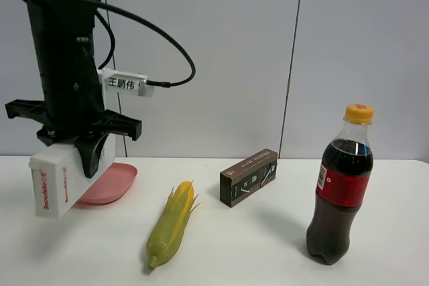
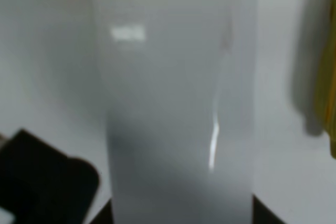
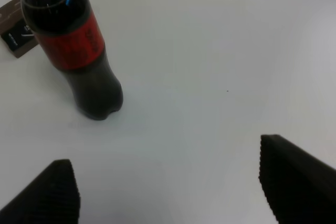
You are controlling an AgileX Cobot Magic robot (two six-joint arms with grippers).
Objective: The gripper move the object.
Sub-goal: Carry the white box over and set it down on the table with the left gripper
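Observation:
My left gripper (image 1: 86,157), a black arm end with a cable and a white label, is shut on the long white carton (image 1: 57,180). It holds the carton tilted, red-lettered end toward the camera, at the table's left, just in front of the pink plate. In the left wrist view the carton (image 2: 173,103) fills the middle of the frame and is blurred. A dark finger (image 2: 47,182) shows beside it. My right gripper (image 3: 170,187) is open and empty over bare table, near the cola bottle (image 3: 79,51). It is out of the high view.
A pink plate (image 1: 110,182) lies behind the carton. A corn cob (image 1: 171,224) lies at centre front. A dark brown box (image 1: 248,177) stands behind it. A cola bottle (image 1: 340,189) stands at the right. A grey wall runs along the back.

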